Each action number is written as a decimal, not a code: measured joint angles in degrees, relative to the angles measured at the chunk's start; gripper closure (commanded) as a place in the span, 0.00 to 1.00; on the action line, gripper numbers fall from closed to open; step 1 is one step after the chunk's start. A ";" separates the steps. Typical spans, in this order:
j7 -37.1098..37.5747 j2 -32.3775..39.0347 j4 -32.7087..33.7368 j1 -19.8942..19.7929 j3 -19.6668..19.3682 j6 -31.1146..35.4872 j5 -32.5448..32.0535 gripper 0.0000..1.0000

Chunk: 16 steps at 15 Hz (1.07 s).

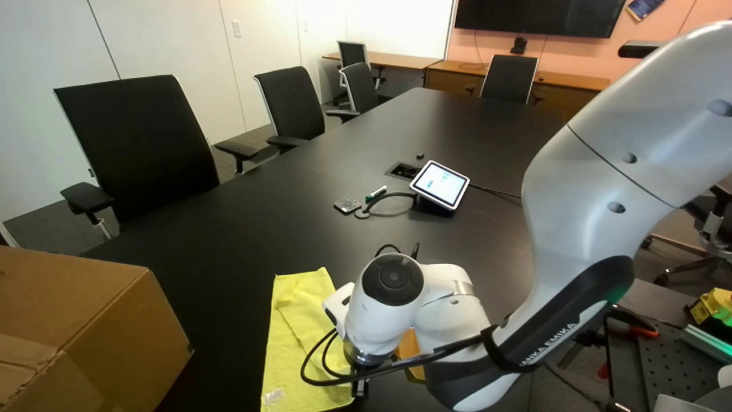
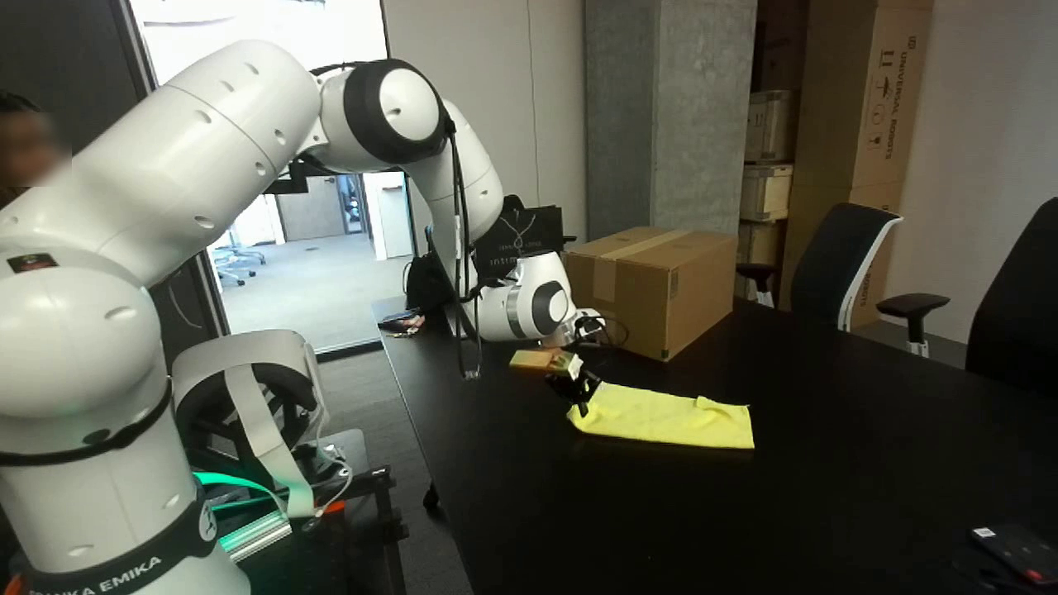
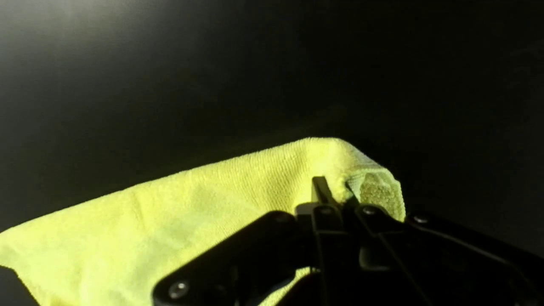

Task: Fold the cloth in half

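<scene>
The cloth (image 1: 297, 332) is a yellow-green strip lying on the black table. A lengthwise edge on its top suggests a layer doubled over. In an exterior view it also shows as a long narrow strip (image 2: 669, 420) with a small raised bump near its far end from the gripper. In the wrist view the cloth (image 3: 127, 238) has a bunched, curled corner at the fingertips. My gripper (image 3: 335, 191) has its fingers close together with cloth pinched between them, low over the table. It shows at the cloth's end in both exterior views (image 1: 360, 388) (image 2: 585, 398).
A brown cardboard box (image 1: 86, 337) stands on the table (image 1: 229, 269) beside the cloth and also shows in an exterior view (image 2: 653, 289). A tablet (image 1: 440, 184), a marker (image 1: 376, 193) and a small square item (image 1: 347, 205) lie farther along. A dark device (image 2: 1021, 554) lies on the tabletop.
</scene>
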 measured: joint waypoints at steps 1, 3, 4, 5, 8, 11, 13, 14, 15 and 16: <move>0.02 0.00 0.70 -0.07 0.30 -0.22 0.24 0.95; 0.09 0.02 2.19 -0.08 0.76 -0.62 0.67 0.95; 0.13 0.05 3.01 -0.08 0.95 -0.84 0.80 0.95; 0.20 0.13 3.91 -0.07 1.11 -1.15 0.87 0.95; 0.47 0.86 7.29 -0.05 1.58 -2.59 0.96 0.95; 0.97 3.21 11.86 0.00 2.20 -4.12 1.07 0.96; 2.03 5.94 15.73 0.27 2.21 -5.26 1.10 0.95; 2.69 7.56 17.81 0.36 2.18 -5.74 1.13 0.95; 3.53 9.27 19.96 0.44 2.07 -6.16 1.23 0.95; 4.36 10.99 22.13 0.45 1.97 -6.38 1.50 0.95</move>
